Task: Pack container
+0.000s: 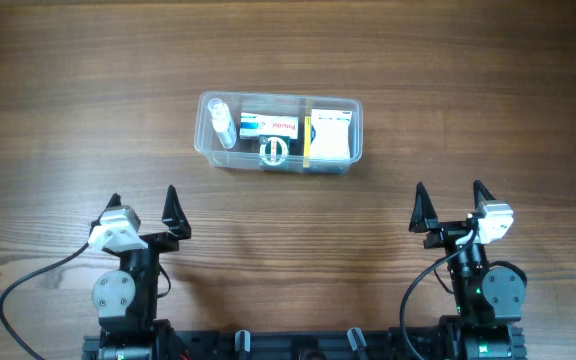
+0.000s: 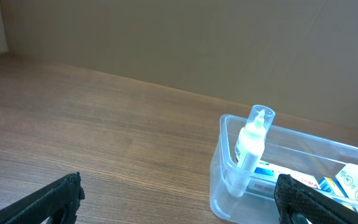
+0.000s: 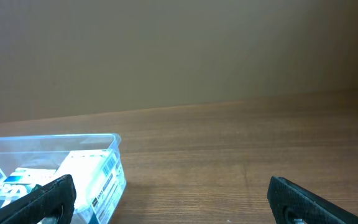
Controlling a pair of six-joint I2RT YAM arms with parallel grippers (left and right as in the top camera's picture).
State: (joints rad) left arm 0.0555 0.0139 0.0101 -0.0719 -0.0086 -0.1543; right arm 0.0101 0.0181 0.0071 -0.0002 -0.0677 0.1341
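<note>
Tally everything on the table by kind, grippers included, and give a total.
Clear container: 1
Bottle: 1
Boxes: 2, the blue-and-white box and the yellow-and-white box
Small round item, kind unclear: 1
Grippers: 2, the left gripper and the right gripper, both open
Total: 7

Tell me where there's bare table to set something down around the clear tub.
Bare table lies between the container and the left tool and right tool; also left, right and beyond the container. Crowded only inside it: a bottle and boxes fill it.
</note>
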